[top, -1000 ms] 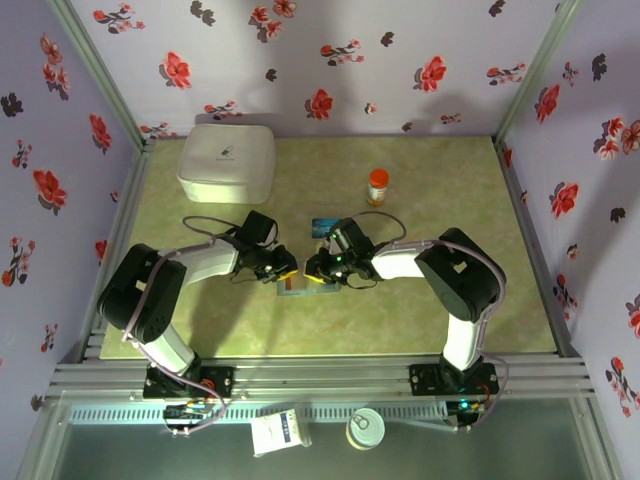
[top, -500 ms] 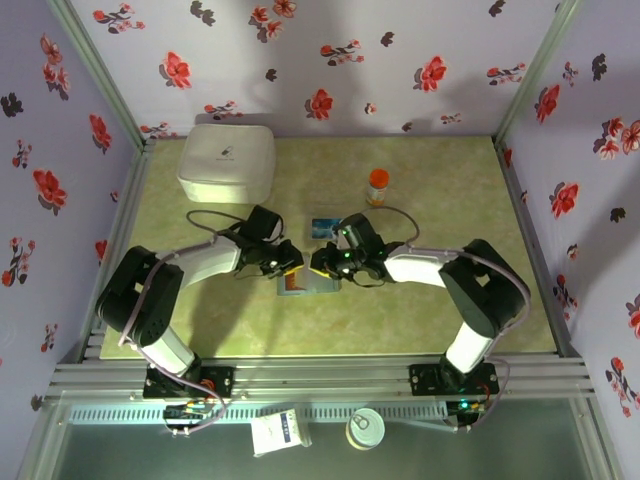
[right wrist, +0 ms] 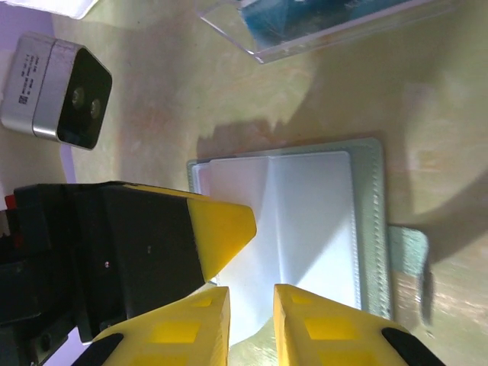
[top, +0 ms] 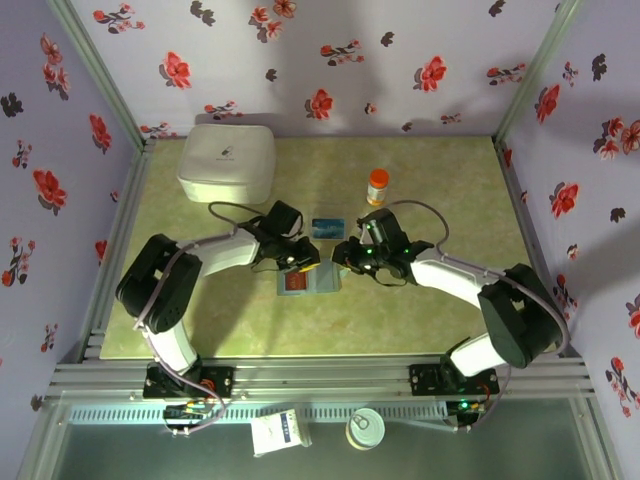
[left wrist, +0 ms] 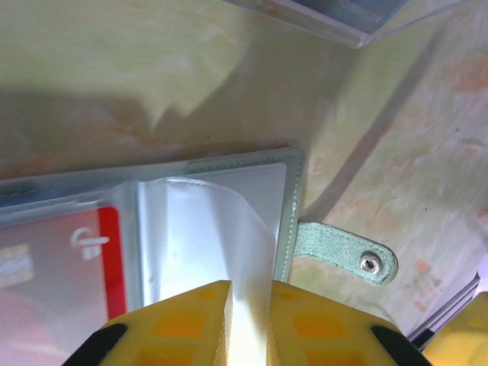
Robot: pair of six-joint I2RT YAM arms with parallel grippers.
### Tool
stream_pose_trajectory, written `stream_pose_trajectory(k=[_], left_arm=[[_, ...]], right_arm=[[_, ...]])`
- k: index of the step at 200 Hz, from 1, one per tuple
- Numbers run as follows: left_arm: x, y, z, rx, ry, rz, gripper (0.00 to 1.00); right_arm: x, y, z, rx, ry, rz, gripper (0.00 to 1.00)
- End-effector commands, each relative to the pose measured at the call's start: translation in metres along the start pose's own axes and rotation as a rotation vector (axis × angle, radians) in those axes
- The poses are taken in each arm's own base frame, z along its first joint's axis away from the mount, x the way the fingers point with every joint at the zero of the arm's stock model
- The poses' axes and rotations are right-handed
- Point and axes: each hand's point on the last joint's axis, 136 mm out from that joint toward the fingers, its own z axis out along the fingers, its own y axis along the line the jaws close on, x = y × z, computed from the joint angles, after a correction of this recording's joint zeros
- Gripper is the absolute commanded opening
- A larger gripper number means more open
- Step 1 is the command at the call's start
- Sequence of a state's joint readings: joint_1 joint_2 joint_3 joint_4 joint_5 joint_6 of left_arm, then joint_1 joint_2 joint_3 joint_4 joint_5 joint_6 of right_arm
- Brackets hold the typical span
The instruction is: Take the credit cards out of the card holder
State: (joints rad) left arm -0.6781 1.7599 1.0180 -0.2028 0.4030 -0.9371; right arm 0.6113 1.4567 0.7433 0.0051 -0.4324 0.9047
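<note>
left end effector: clenched on card holder | right end effector: cannot tell

The green table has a white box at ten o'clock and a little orange bottle near one o'clock. The open card holder lies in the middle, with a clear plastic piece just beyond it at twelve o'clock.

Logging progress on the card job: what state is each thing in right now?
card holder: open flat, snap strap undone.
red card: tucked inside the holder.
blue card: outside the holder, at the clear plastic piece.
left hand: shut on clear sleeve.
right hand: jaws nearly together over the holder, grip unclear.
orange bottle: upright, capped.
white box: closed.
</note>
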Motion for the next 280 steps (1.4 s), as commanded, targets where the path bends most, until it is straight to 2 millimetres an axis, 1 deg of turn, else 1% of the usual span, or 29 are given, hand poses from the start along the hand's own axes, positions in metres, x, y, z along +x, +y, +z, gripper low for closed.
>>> stream_pose_trajectory(k=[1,35,52,66,93,131,157,174,206,223,262,280], left_arm=[[0.001,-0.008,0.009,-0.008,0.019,0.0,0.19],[0.002,-0.015,0.023,-0.003,0.039,0.009,0.26],[0.002,-0.021,0.025,0.008,0.041,0.018,0.3],[0.001,-0.024,0.025,0.011,0.04,0.021,0.31],[0.0,-0.028,0.021,0.017,0.032,0.033,0.32],[-0.001,-0.027,0.014,0.015,0.023,0.036,0.32],[-0.003,-0.026,0.008,0.021,0.011,0.037,0.32],[-0.004,-0.022,0.002,0.021,0.001,0.03,0.32],[-0.005,-0.003,-0.012,0.011,-0.024,0.006,0.32],[-0.007,0.006,-0.022,0.015,-0.044,-0.009,0.31],[-0.005,0.035,-0.038,0.011,-0.074,-0.058,0.3],[-0.003,0.049,-0.044,0.007,-0.086,-0.081,0.29]], right_arm=[[0.002,-0.014,-0.008,0.045,-0.014,-0.007,0.22],[0.003,-0.019,-0.015,0.061,-0.02,-0.006,0.23],[0.003,-0.019,-0.018,0.068,-0.024,-0.011,0.23],[0.003,-0.019,-0.019,0.07,-0.028,-0.012,0.23],[0.002,-0.018,-0.018,0.065,-0.024,-0.008,0.24],[0.003,-0.016,-0.011,0.055,0.0,0.004,0.24],[0.005,-0.011,-0.006,0.048,0.014,-0.003,0.24],[0.005,-0.007,-0.001,0.05,0.023,-0.009,0.24],[0.006,0.004,0.012,0.051,0.048,-0.028,0.23],[0.008,0.012,0.023,0.053,0.071,-0.042,0.23],[0.016,0.026,0.049,0.059,0.12,-0.068,0.23],[0.019,0.028,0.061,0.066,0.142,-0.07,0.23]])
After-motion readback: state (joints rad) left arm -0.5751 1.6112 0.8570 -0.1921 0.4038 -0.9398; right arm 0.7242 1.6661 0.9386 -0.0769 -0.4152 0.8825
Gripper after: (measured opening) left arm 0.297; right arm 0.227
